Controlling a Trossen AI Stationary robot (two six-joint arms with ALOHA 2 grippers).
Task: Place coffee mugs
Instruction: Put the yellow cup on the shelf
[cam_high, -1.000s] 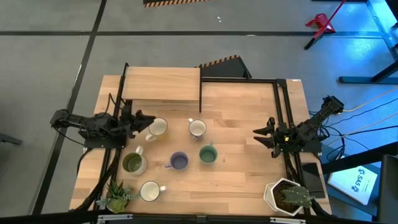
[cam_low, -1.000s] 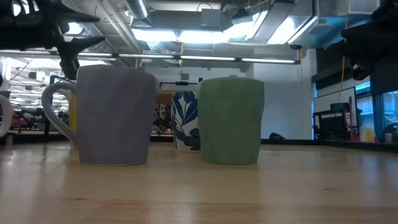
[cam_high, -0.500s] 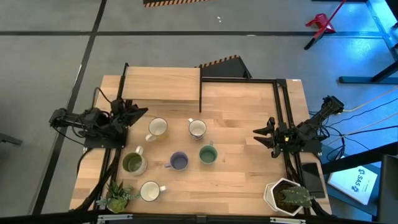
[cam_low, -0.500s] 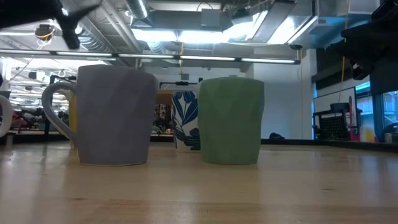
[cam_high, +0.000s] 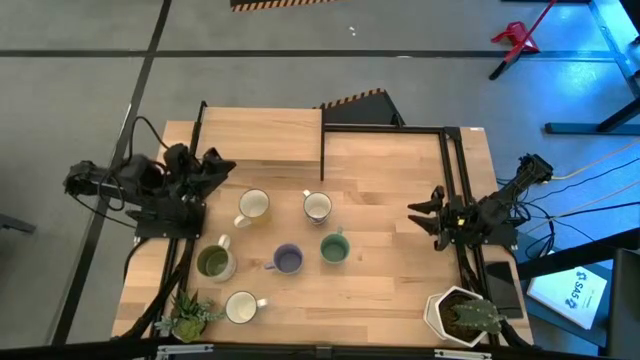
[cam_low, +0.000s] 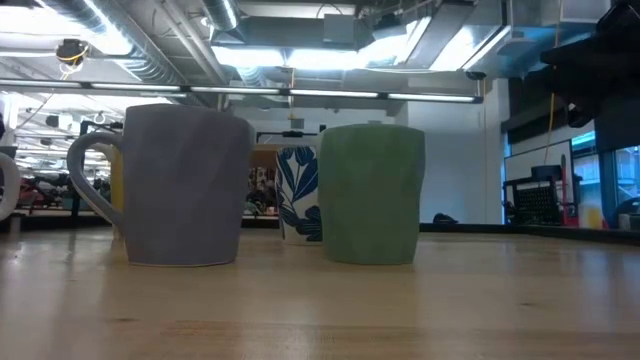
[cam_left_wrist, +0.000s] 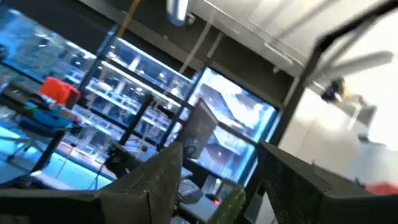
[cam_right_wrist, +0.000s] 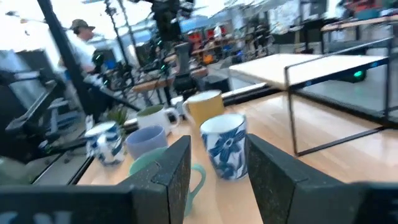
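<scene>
Six ceramic mugs (cam_high: 288, 260) on wood-grain table (cam_high: 400, 270).

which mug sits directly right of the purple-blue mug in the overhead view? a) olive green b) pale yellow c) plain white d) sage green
d, in the high view the sage green mug stands just right of the purple-blue mug, while the olive green mug sits on its left.

A robotics lab or workshop. Exposed ceiling ducts (cam_low: 150, 45) and strip lights (cam_low: 330, 58) fill the low view's top; cluttered equipment benches (cam_right_wrist: 205, 37) stand behind.
</scene>
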